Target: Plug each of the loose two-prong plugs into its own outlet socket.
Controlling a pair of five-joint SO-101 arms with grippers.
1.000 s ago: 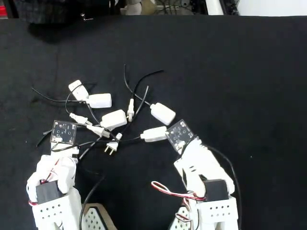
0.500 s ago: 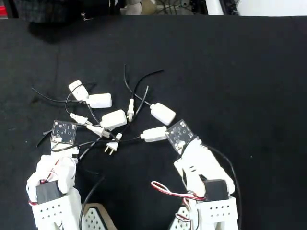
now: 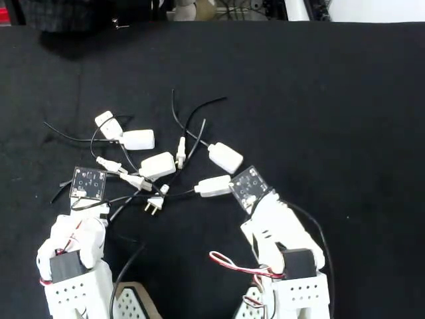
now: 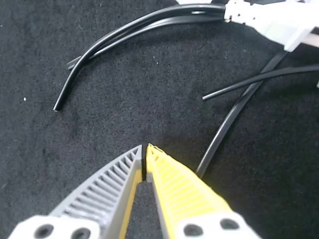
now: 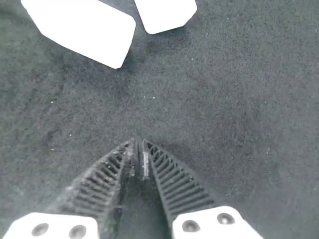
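Note:
Several white outlet sockets lie among black cords left of the table's middle, among them one (image 3: 138,139) at the back, one (image 3: 157,165) in the centre and one (image 3: 212,186) nearest the right arm. A loose two-prong plug (image 3: 154,205) lies with its prongs toward the front; another plug (image 3: 180,152) sits between the sockets. My left gripper (image 4: 145,148) is shut and empty, low over bare cloth near black cords (image 4: 234,107) and a white plug (image 4: 279,22). Just short of two white socket bodies (image 5: 79,27) (image 5: 164,12), my right gripper (image 5: 137,145) is shut and empty too.
The black cloth table (image 3: 319,100) has free room on its right half and at the back. Both arm bases (image 3: 73,279) (image 3: 292,279) stand at the front edge. A loose black cord end (image 4: 57,105) lies ahead of the left gripper.

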